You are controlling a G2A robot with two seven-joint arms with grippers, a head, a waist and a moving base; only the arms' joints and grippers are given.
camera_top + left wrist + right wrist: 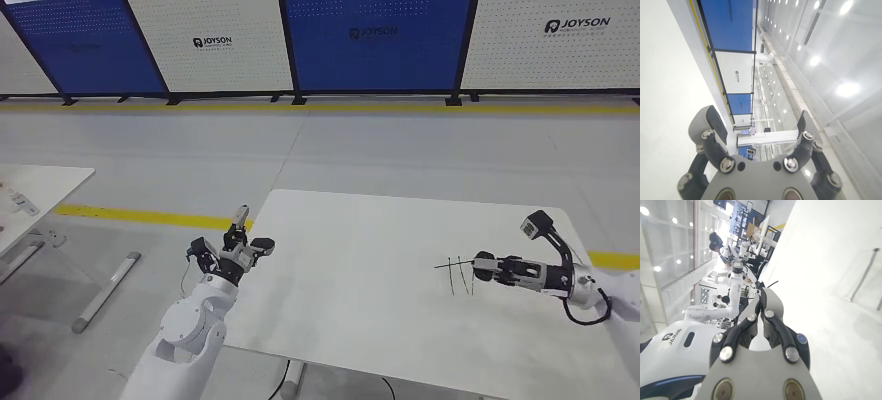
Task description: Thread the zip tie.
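A thin black zip tie (453, 265) sticks out level from my right gripper (479, 266), which is shut on it over the right part of the white table (350, 290). In the right wrist view the fingers (770, 298) are pressed together and the tie's end (773, 284) pokes out past them. Three more black ties (457, 279) lie on the table just under the held one. My left gripper (250, 232) stands at the table's left edge, tilted upward, open and holding nothing; its two pads (716, 121) are wide apart.
A second white table (35, 195) stands off to the left, and a grey pole (105, 292) lies on the floor beside it. Blue and white partition panels (380, 45) line the back. The table's middle is bare between the arms.
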